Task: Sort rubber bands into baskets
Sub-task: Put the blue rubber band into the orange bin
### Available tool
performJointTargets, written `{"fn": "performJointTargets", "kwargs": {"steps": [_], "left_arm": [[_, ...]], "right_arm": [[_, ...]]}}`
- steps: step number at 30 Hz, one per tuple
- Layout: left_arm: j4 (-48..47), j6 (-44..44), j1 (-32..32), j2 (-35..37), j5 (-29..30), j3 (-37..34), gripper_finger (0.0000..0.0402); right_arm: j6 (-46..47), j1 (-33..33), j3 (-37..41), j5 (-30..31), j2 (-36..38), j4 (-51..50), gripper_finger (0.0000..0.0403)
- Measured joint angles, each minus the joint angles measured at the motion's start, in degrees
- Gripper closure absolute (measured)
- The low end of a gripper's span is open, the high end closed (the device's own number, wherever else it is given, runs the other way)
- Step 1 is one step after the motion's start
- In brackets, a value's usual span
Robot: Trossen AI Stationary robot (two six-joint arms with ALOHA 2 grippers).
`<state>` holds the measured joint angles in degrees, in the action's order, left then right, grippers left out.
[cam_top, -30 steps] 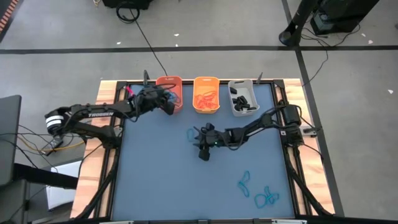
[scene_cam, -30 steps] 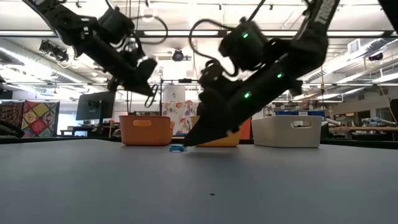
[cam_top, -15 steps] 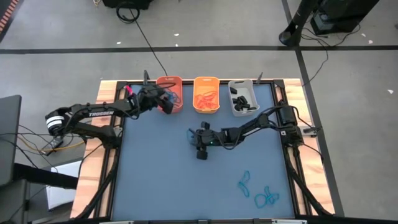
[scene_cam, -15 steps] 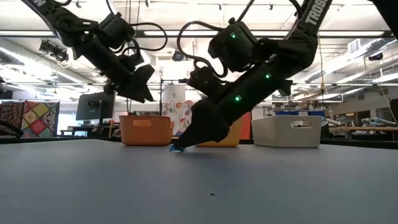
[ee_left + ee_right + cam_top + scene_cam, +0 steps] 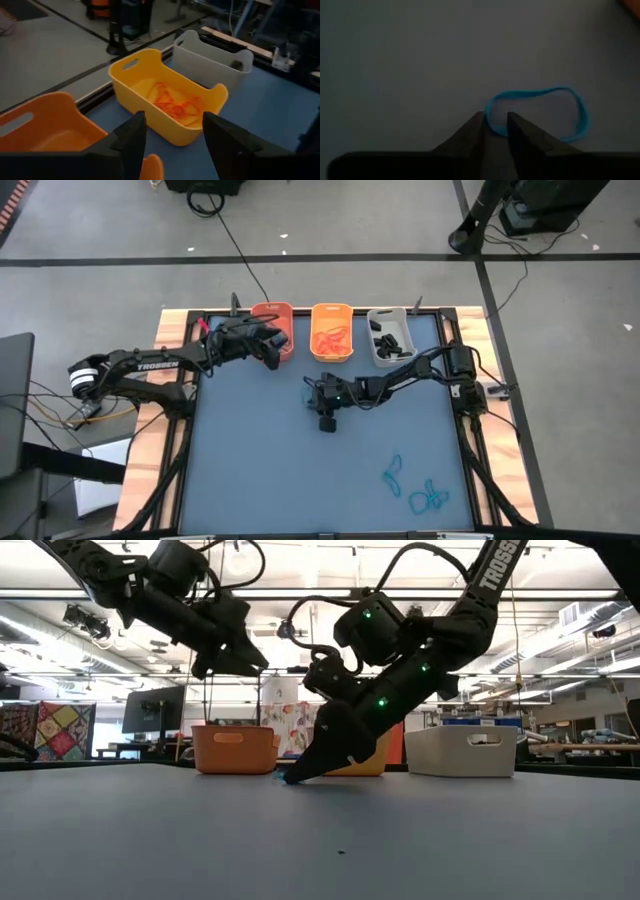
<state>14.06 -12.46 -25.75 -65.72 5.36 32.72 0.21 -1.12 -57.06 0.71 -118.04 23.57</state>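
Since the earlier frame the right arm has barely moved and its jaws have narrowed, while the left arm has drawn back a little from the orange bin [image 5: 272, 313] with its jaws half open.

Now the right gripper [image 5: 292, 776] slants steeply down, tip at the table [image 5: 250, 460]. Its jaws stand narrow, a slim gap between them, pinching at the near edge of a blue band [image 5: 538, 113]; whether the strand is truly clamped cannot be told. That band lies flat, its long axis crosswise to the jaws, most of the loop ahead of the tips.

The left gripper [image 5: 172, 135] hangs above the table, arm stretched level from the left edge, jaws half open and empty. Ahead of them sits the yellow bin [image 5: 167, 105] with orange bands [image 5: 177, 102] inside, the grey bin [image 5: 212, 62] just beyond it, the orange bin close beside the jaws.

More blue bands [image 5: 412, 485] lie well behind the right gripper, near the table's front right.
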Motion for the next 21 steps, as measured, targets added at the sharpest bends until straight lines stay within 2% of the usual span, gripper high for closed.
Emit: {"fn": "performJointTargets", "kwargs": {"steps": [6,9,12,18,21], "left_arm": [[-0.1,0.3,2.4,0.0,-0.1,0.0,0.0204],[-0.1,3.2,4.2,0.0,-1.0,0.0,0.0204],[0.7,9.8,6.4,-0.6,-6.2,0.0,0.0204],[5.9,22.3,12.6,-5.0,-24.0,0.0,0.0204],[9.6,25.5,15.9,-7.9,-26.5,0.0,0.0204]], "right_arm": [[0.9,-0.3,-0.1,-3.2,0.2,-2.0,0.0366],[1.8,-0.1,-0.1,-3.6,0.4,-2.3,0.0393],[3.2,0.6,0.0,-5.3,1.8,-4.0,0.0391],[4.7,2.7,0.1,-17.6,7.8,-8.3,0.0396],[5.3,4.6,0.1,-19.0,10.8,-10.6,0.0397]]}}
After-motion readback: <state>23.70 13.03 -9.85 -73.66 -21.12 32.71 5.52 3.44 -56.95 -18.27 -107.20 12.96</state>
